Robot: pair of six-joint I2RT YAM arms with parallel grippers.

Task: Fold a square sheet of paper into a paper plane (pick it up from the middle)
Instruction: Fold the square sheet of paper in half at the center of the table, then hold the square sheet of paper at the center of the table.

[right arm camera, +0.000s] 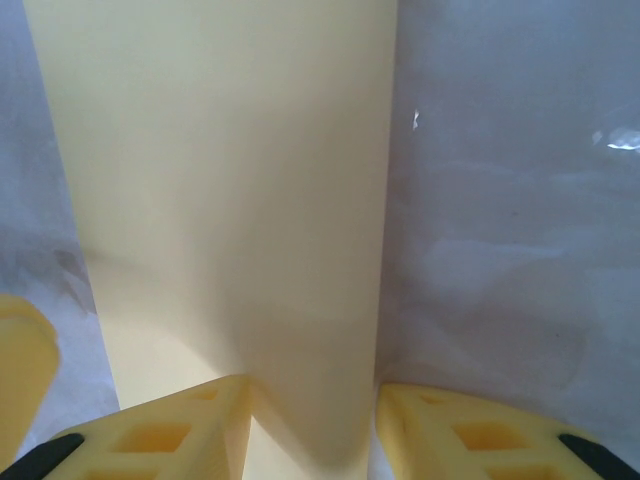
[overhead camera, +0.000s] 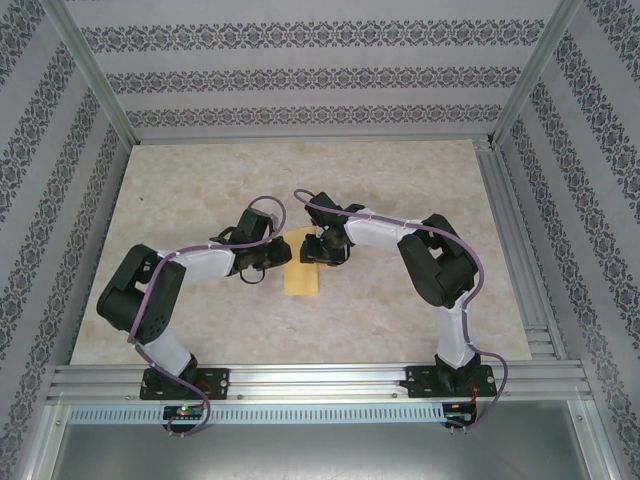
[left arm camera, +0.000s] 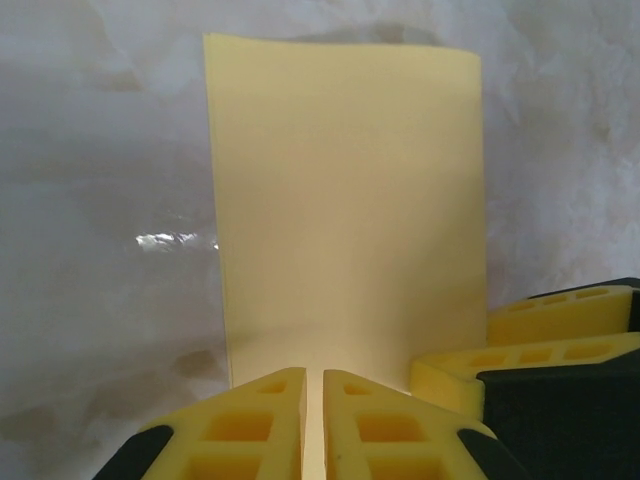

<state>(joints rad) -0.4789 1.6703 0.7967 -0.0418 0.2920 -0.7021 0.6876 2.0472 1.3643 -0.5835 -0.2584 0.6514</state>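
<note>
Sheet: We see the square sheet of paper point(overhead camera: 302, 280) lying flat near the middle of the tabletop point(overhead camera: 200, 320), between the two arms. It shows as a yellow-orange rectangle, longer than it is wide.
Layers: In the left wrist view we make out two paper edges running close together along its left long side, so it lies doubled over.
Left end effector: The left end effector point(left arm camera: 313, 388) sits partway along the sheet in its own view. Its yellow fingers point(left arm camera: 265, 420) are drawn almost together, with a thin slit between them. The paper runs right up to that slit, but we cannot tell whether it is nipped there.
Right end effector: The right end effector point(right arm camera: 312, 395) stands spread over the same sheet. One finger point(right arm camera: 170, 430) is above the paper, and the other is over the bare tabletop just past the paper's long edge. We see nothing clamped between them.
Neighbours: The two end effectors are just beside each other, and each one's fingers show at the edge of the other's wrist view. From above, both sit about halfway along the sheet's length.
Tabletop: We see a pale, marbled, slightly glossy surface.
Surround: An aluminium frame point(overhead camera: 300, 380) runs along the near edge where the arms are bolted. Patterned walls point(overhead camera: 300, 80) close the other sides.
</note>
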